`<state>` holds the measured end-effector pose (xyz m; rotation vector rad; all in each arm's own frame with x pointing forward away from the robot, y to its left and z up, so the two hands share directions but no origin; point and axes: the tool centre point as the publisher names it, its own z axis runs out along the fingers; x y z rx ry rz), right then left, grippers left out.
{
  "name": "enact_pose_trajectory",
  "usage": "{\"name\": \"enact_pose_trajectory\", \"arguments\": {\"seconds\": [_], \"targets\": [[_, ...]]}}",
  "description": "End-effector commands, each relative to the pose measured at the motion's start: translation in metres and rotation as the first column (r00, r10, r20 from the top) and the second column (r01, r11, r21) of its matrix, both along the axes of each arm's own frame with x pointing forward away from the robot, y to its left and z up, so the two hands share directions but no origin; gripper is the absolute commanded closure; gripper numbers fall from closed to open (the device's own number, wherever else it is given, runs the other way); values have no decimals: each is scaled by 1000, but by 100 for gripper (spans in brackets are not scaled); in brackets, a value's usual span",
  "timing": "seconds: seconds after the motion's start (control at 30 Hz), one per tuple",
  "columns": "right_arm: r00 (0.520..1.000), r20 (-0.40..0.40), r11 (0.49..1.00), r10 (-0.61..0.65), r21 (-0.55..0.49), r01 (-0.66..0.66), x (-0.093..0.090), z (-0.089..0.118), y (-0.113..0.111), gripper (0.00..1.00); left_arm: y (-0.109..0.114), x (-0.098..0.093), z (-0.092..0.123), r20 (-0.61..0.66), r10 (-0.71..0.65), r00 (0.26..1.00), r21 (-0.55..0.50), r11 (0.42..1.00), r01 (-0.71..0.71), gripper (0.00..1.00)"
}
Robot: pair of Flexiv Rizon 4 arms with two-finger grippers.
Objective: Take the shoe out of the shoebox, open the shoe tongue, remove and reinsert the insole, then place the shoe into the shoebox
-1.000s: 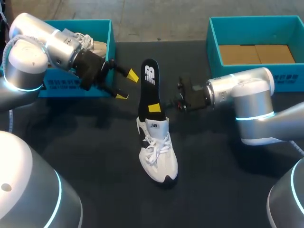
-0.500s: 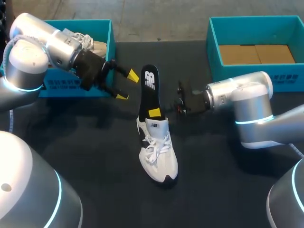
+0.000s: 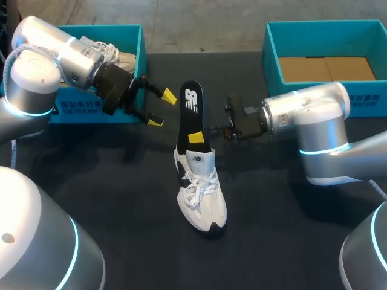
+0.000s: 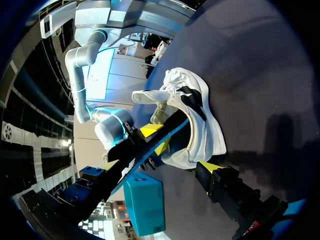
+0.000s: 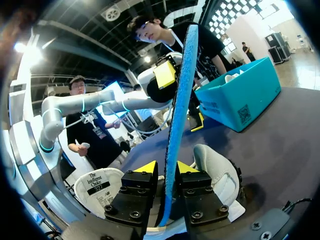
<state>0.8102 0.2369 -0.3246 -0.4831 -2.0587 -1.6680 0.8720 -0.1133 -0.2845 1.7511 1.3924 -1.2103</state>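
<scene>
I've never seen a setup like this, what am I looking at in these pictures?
Two robot arms stand at a black table. One picture looks down from above; the two round ones come from cameras on the wrists. A white shoe lies on the table. The right arm has its jaws shut on a black insole standing up from the shoe's opening. The left arm has its jaws open, holding nothing. A left shoebox and a right shoebox, both blue, stand at the back.

Insole [image 5: 180, 100] apparently pinched in right gripper [image 5: 166, 167]
</scene>
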Motion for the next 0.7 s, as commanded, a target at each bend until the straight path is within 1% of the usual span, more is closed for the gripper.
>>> {"name": "enact_pose_trajectory", "arguments": {"seconds": [0.03,0.1,0.13,0.2,0.3,0.4,0.6,0.7], "targets": [[1000,-1,1000,19,-9,-19,8,1,4,77,1,-3,0,4,5,1000,1,1000,-5,0],[999,-12,999,36,-11,-36,12,-1,5,80,1,-4,0,3,4,1000,2,1000,-4,0],[999,-16,999,42,-11,-43,14,-2,5,85,1,-4,0,3,3,1000,3,1000,-3,0],[998,-31,998,55,-10,-55,15,-5,5,100,0,-4,0,3,3,1000,4,1000,-3,0],[997,-42,998,61,-5,-61,14,-7,4,100,-1,-3,1,5,2,1000,7,1000,-2,0],[996,-61,998,69,-7,-69,9,-12,3,100,-2,-3,2,7,2,1000,9,1000,-2,0],[989,-115,995,87,-37,-92,-7,-23,3,100,-4,-2,2,8,2,1000,9,1000,-2,0],[988,-126,994,90,-42,-96,-13,-25,4,100,-5,-2,1,8,1,1000,7,1000,-1,0]]}}
